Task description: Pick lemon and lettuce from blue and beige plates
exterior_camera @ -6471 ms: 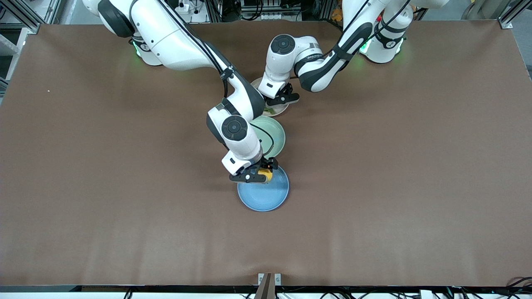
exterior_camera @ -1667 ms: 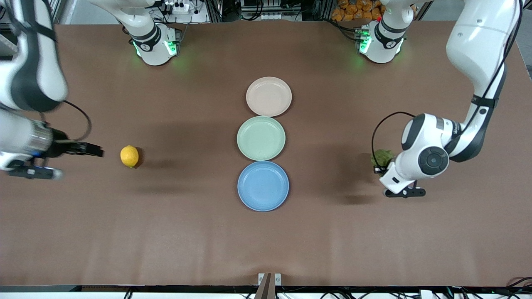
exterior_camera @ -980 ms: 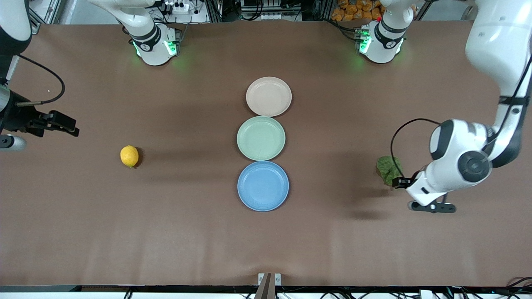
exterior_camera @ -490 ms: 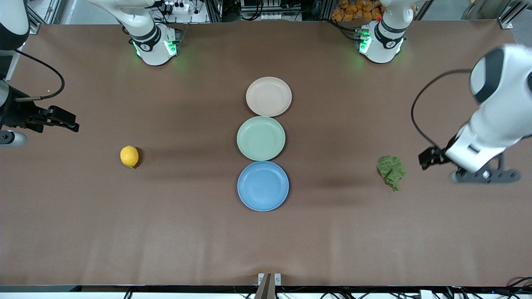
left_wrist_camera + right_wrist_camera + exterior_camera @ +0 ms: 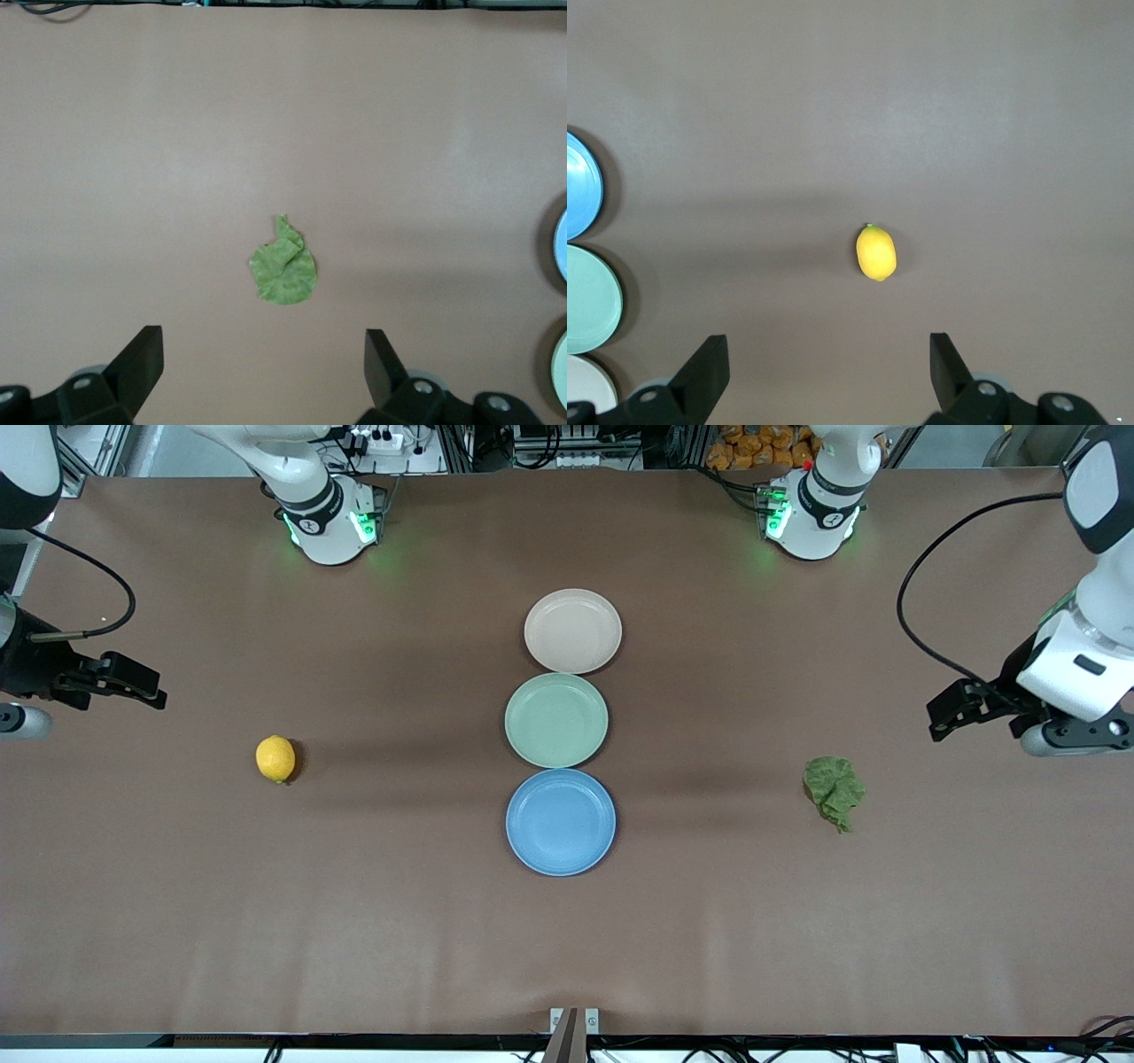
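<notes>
The yellow lemon (image 5: pixel 275 758) lies on the bare table toward the right arm's end; it also shows in the right wrist view (image 5: pixel 876 252). The green lettuce leaf (image 5: pixel 834 787) lies on the table toward the left arm's end, and shows in the left wrist view (image 5: pixel 283 268). The blue plate (image 5: pixel 561 822) and beige plate (image 5: pixel 573 631) are both empty. My right gripper (image 5: pixel 133 688) is open, empty and raised near the table's edge. My left gripper (image 5: pixel 961 710) is open, empty and raised beside the lettuce.
An empty green plate (image 5: pixel 556 719) sits between the beige and blue plates in a row at the table's middle. Both arm bases (image 5: pixel 323 518) (image 5: pixel 811 514) stand along the table's edge farthest from the front camera.
My left gripper has risen and drawn away from the lettuce toward the table's end. The right gripper has also risen and moved sideways. The lemon and lettuce lie still.
</notes>
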